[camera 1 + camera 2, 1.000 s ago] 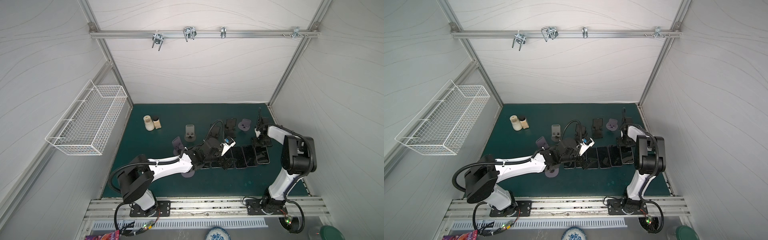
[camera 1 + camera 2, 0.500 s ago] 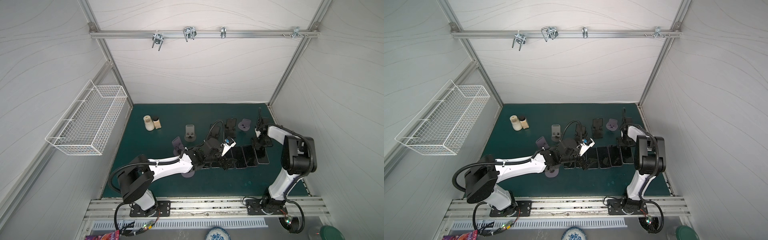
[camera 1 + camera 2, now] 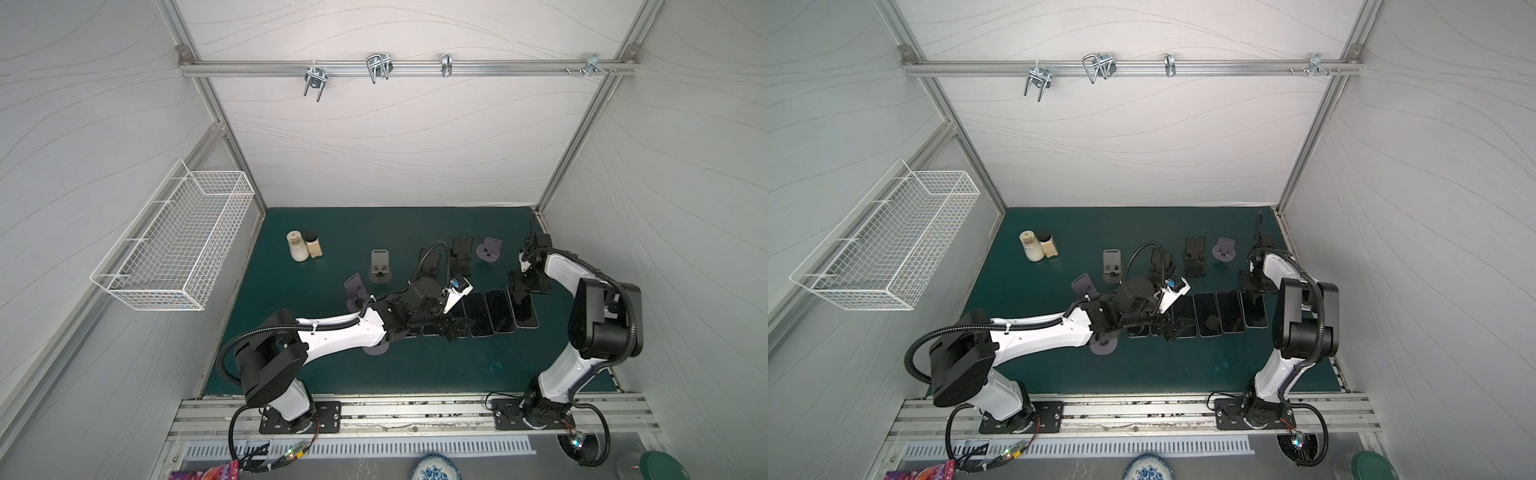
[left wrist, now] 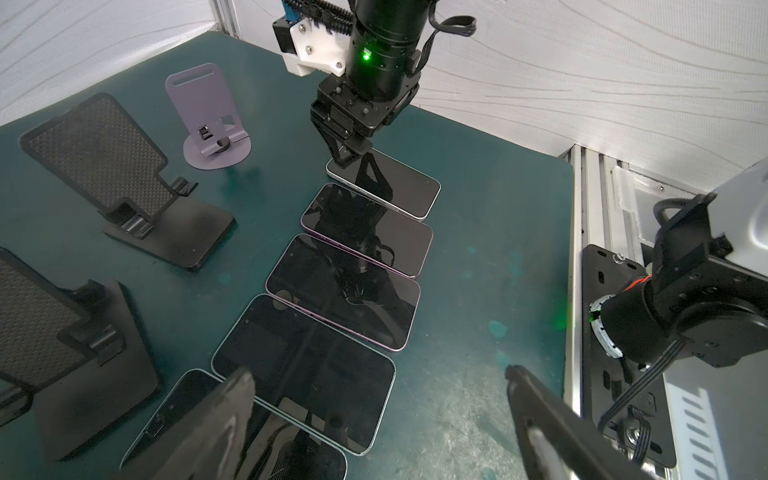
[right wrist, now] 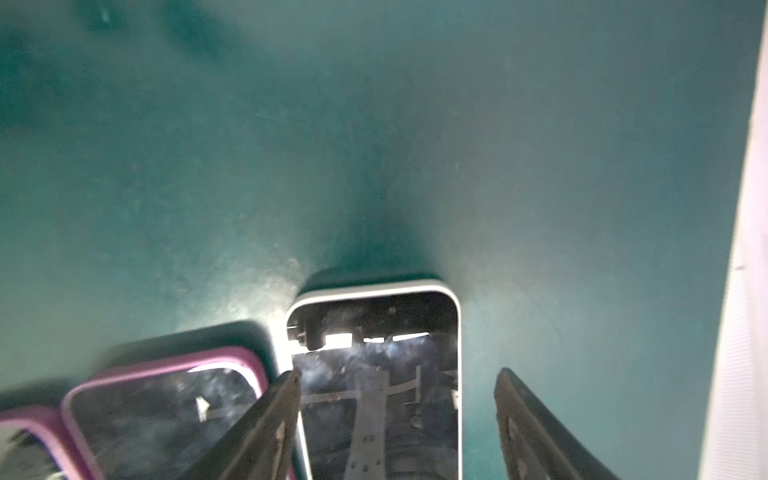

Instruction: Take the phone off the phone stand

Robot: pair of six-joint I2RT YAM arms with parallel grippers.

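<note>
- Barely anything has shifted since a second ago. The left arm sits where it was and the right arm has moved a little to the right, with the right gripper (image 3: 523, 286) at the far end of the white-edged phone (image 3: 525, 312) and the left gripper (image 3: 452, 326) over the other end of the row of phones (image 3: 478, 316).
- In the right wrist view the right fingers (image 5: 266, 428) are spread, with the end of the white-edged phone lying between them. One finger sits right at the phone's long edge. The other is clear of the opposite edge with bare green mat (image 5: 374, 124) showing in the gap, so nothing's getting pinched.
- That phone lies flat and screen up on the mat, last in the row. A purple-edged phone (image 5: 166, 395) is just outside the finger that's at the edge.
- The left fingers (image 4: 216, 432) are spread wide and holding nothing. One hangs over the nearest phone in the row, the other over bare mat.
- The purple phone stand (image 4: 208, 112) is near the right fingers but apart from them. The black phone stand (image 4: 124, 178) is upright, back from the row, roughly between the two sets of fingers.
</note>
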